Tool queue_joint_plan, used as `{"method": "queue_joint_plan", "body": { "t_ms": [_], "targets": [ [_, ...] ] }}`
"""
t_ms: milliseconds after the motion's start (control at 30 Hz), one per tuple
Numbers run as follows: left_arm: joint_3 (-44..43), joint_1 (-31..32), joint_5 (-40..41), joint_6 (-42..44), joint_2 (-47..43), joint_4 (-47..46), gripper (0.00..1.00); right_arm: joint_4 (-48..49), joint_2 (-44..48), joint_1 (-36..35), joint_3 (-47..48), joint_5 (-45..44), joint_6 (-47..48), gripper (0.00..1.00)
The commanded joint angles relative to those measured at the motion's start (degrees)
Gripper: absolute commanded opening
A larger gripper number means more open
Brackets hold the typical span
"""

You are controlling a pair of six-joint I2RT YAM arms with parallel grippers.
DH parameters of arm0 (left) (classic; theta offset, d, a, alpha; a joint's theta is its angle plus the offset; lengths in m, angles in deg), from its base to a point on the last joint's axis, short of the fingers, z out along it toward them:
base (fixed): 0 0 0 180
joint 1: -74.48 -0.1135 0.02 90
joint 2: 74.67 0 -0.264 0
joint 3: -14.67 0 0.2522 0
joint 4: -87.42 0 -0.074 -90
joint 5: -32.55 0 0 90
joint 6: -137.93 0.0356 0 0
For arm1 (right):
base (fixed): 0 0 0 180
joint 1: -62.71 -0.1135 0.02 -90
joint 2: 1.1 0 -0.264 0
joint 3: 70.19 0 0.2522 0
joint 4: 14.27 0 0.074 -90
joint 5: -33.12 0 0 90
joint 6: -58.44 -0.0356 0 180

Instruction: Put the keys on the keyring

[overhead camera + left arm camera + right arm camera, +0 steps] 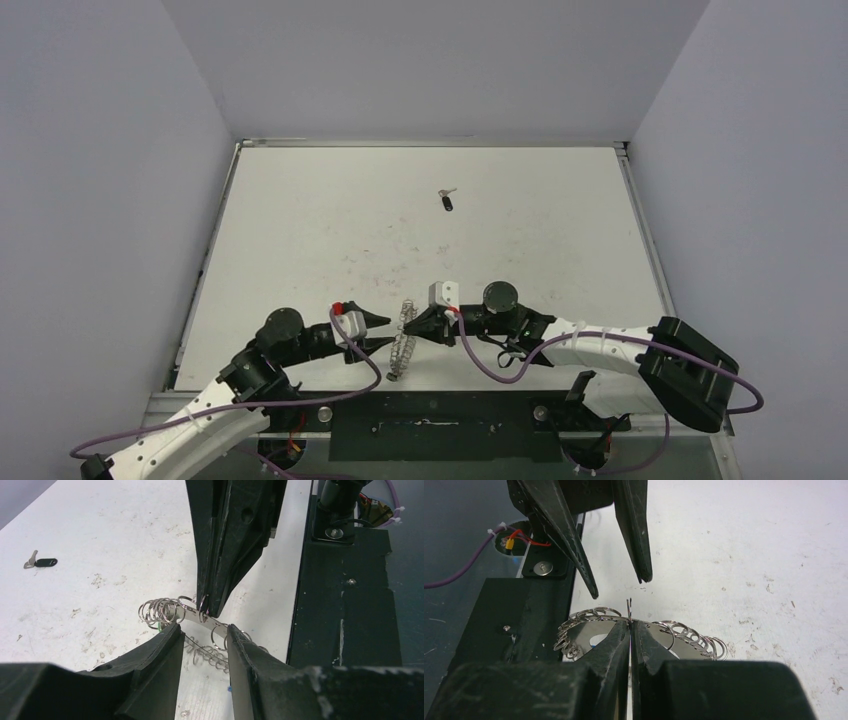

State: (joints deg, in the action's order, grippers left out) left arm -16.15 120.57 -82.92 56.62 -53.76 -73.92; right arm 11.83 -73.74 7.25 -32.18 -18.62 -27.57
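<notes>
A white counter [300,230], scuffed with dark specks, stood boxed in by a plain pale lilac left wall [100,200], back wall [430,60] and right wall [760,150]. A metal rim [430,143] edged its far side and a black plate [440,425] its near edge. The light was soft and even.

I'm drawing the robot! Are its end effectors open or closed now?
Left end effector: open.
Right end effector: closed on the keyring.

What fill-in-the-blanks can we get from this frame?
The right gripper is ____ on the keyring.
The left gripper stands ____, holding nothing.
The black-headed key lies on the table, ____ from its near edge than the keyring.
Missing: shut; open; farther.
</notes>
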Motion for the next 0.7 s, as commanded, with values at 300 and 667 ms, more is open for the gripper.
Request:
{"method": "queue_joint_plan", "body": {
  "t_ms": [300, 667],
  "targets": [
    [5.9, 1.9, 0.5, -3.1, 5.9, -24.8, 0.25, 6.8, 3.3, 0.3, -0.5, 3.6, -0.9, 0.0],
    [4.3, 3.0, -0.6, -1.0, 7.2, -22.2, 0.19, 5.3, 4.6, 0.5, -0.6, 0.1, -1.6, 0.0]
  ]
}}
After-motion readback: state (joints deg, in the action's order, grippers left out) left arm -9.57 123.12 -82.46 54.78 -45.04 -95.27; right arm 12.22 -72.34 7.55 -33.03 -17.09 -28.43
